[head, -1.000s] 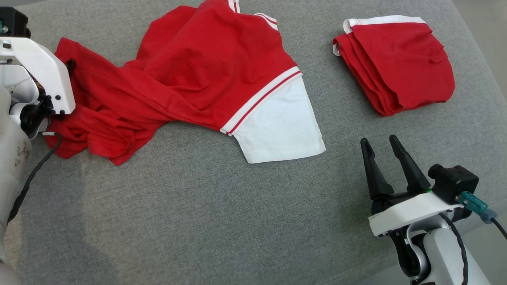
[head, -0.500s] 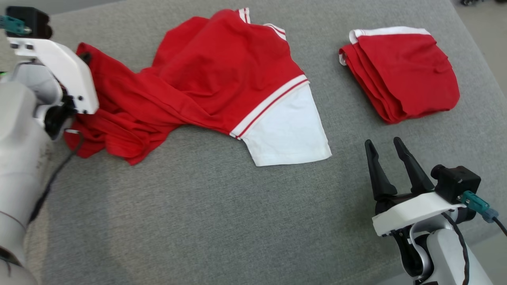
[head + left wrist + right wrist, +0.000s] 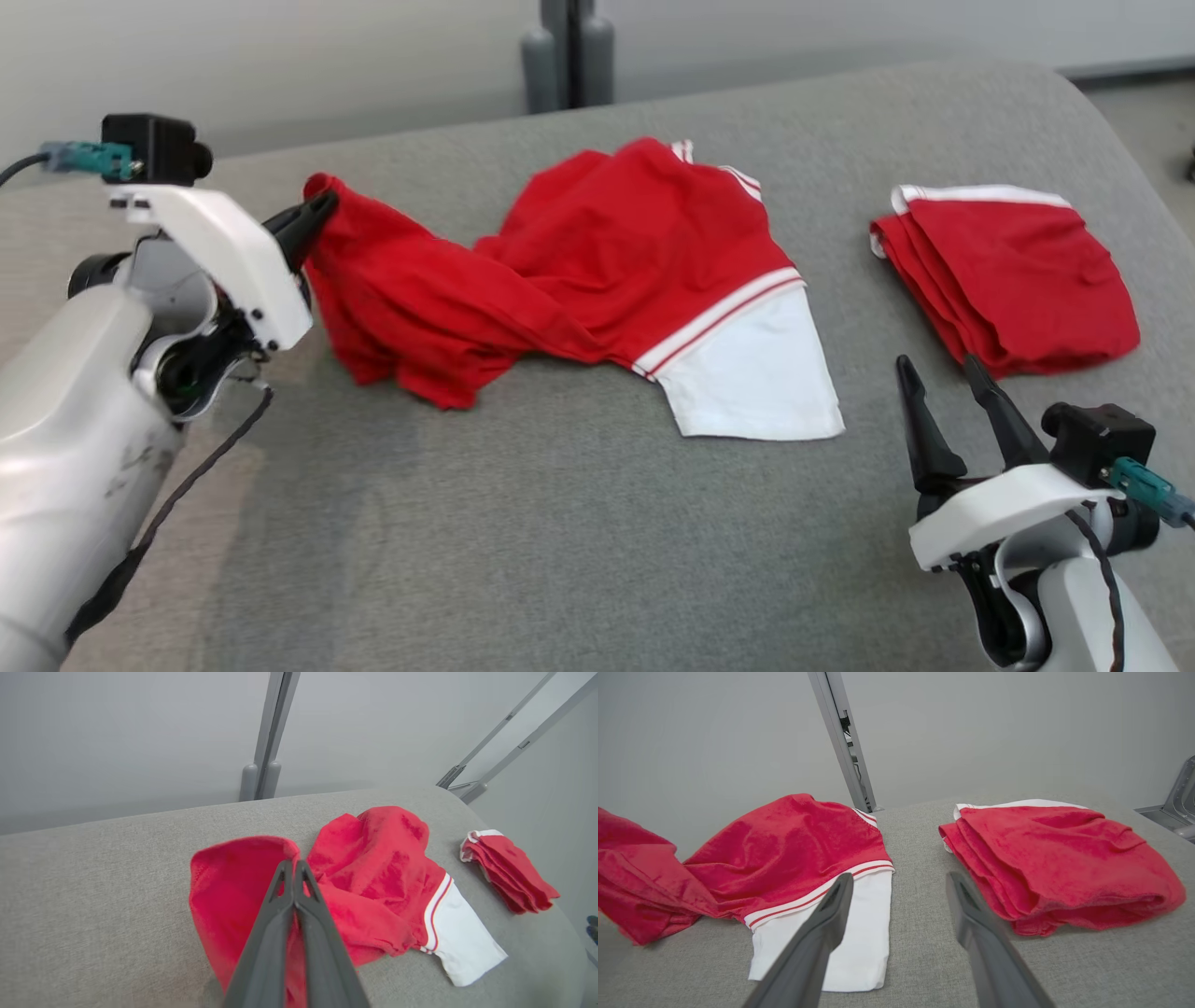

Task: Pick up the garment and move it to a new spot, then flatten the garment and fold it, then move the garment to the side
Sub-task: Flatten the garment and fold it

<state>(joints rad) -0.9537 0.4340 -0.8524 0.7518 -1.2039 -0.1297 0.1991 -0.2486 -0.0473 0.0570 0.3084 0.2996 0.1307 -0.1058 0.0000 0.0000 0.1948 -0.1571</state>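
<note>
Head view: the left claw (image 3: 322,207) pinches the far left end of the crumpled red and white cloth shirt (image 3: 644,252) on the grey cloth table (image 3: 523,523). Left wrist view: its two fingers (image 3: 268,938) are squeezed shut on red cloth. Right wrist view: the right claw (image 3: 900,879) is open and empty, near a folded red cloth pile (image 3: 1064,858).

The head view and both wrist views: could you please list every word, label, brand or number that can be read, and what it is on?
None can be read.
The crumpled garment, the folded garment and the grey cushion show no text.
Dark marks on the left forearm are too blurred to read.
</note>
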